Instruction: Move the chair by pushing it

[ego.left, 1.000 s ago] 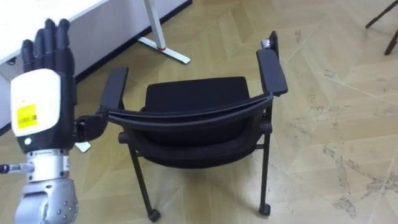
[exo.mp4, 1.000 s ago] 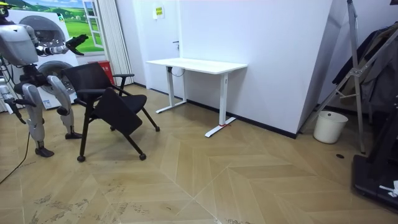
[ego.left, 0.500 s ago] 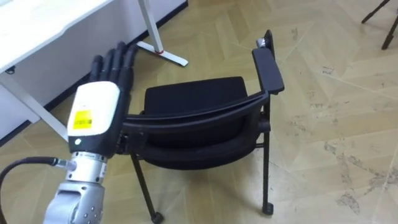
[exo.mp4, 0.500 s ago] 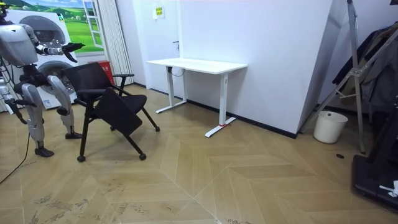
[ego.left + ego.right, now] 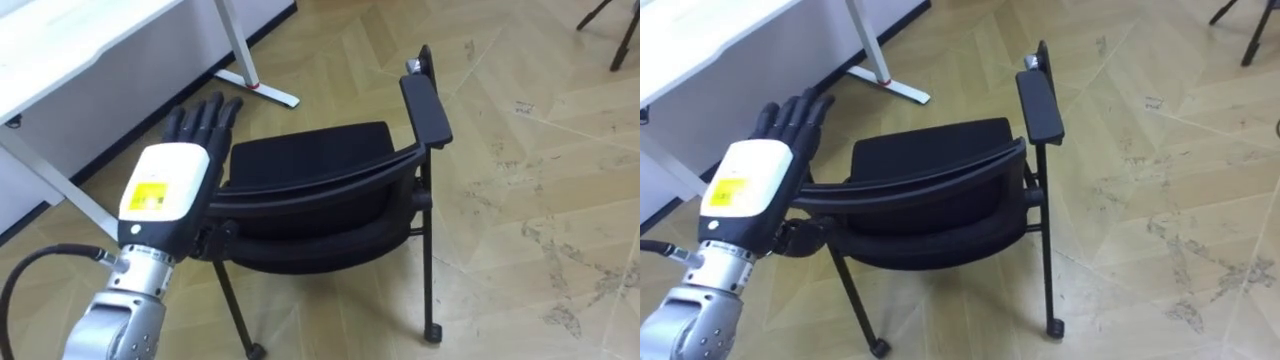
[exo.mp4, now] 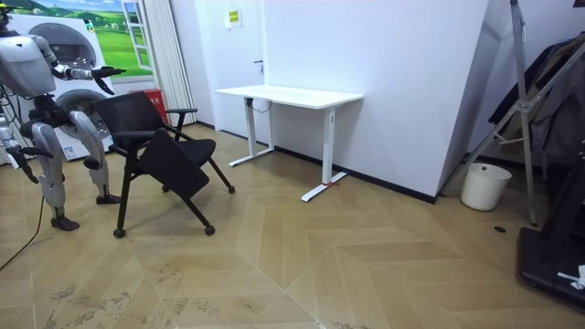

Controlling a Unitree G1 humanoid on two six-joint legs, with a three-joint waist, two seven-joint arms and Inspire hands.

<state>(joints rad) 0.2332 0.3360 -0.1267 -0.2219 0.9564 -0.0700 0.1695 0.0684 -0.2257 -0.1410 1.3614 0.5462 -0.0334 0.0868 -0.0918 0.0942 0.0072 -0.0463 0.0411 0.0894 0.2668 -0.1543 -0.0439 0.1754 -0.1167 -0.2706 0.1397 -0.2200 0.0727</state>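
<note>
Holding its fingers point(image 5: 203, 117) straight, the left hand point(image 5: 165, 192) overlaps the chair point(image 5: 310, 158).

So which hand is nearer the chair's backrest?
Left. The left hand, fingers straight, is at the left end of the chair's backrest; the right hand hangs by the robot's side, farther back.

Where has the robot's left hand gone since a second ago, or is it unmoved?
Yes, it moved. The left hand came right and down toward the chair: earlier raised outside its left armrest, now open over the backrest's left end.
</note>
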